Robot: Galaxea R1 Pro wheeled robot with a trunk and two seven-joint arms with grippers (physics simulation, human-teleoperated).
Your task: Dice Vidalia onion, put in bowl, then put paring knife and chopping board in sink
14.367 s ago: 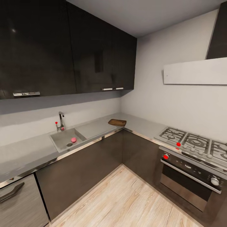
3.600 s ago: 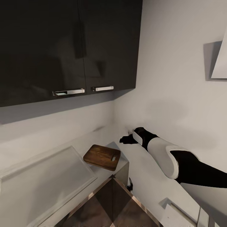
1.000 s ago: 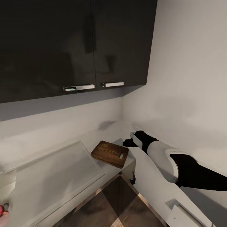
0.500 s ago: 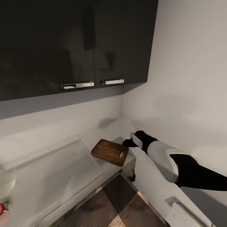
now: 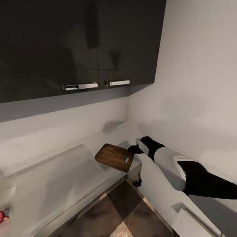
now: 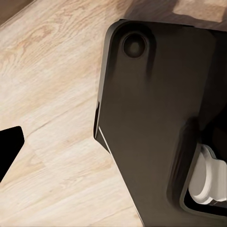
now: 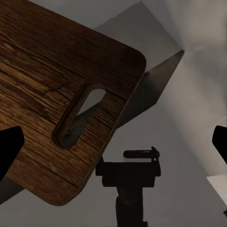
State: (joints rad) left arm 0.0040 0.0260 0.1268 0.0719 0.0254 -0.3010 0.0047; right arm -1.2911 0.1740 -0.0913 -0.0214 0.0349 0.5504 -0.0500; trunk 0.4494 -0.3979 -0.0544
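Note:
The brown wooden chopping board (image 5: 114, 157) lies at the inner corner of the grey countertop (image 5: 154, 184), with its slotted end (image 7: 80, 113) jutting past the edge. My right gripper (image 5: 132, 149) is open just beside that slotted end, and its fingertips (image 7: 9, 151) stand wide apart with the board ahead of them. The sink's flat drainer (image 5: 56, 177) stretches to the left of the board. A bit of the pinkish-red Vidalia onion (image 5: 2, 215) peeks in at the frame's left edge. My left gripper hangs low over the floor, with one fingertip (image 6: 9, 151) showing. The paring knife and bowl are out of view.
Dark wall cabinets (image 5: 82, 42) with chrome handles hang above the counter. My right gripper's small dark shadow (image 5: 137, 181) sits at the cabinet corner below the board. White walls close off the corner. The left wrist view has wood flooring (image 6: 52, 94) and my dark base (image 6: 151, 118).
The whole picture has slid slightly upward, so the camera has moved. My right gripper stays open beside the board's slotted end. The board has not shifted on the counter.

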